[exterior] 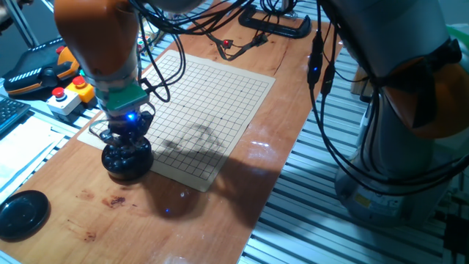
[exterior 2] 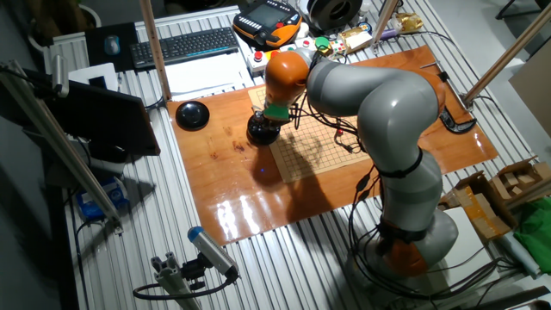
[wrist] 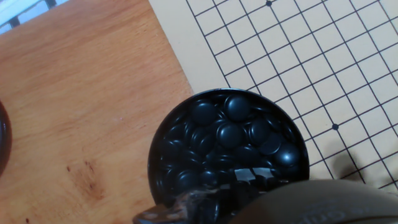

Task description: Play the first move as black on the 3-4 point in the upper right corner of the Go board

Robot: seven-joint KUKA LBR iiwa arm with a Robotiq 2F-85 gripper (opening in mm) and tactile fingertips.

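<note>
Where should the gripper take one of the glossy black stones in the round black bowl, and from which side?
Come straight down from above: the round black bowl opens upward, and its wall blocks any sideways approach. Pinch a glossy black stone lying on top of the pile, near the middle, across its thin rim. The stones are lens-shaped and slick, so their domed faces would likely slip. The gripper hangs over the bowl; its jaws are visible.

Bent low over the worktop's [exterior: 220,213] near-left part, orange-and-grey arm [exterior 2: 370,95] folded at the elbow, wrist pointing straight down, gripper [exterior: 126,139] lowered, jaws in view.
</note>
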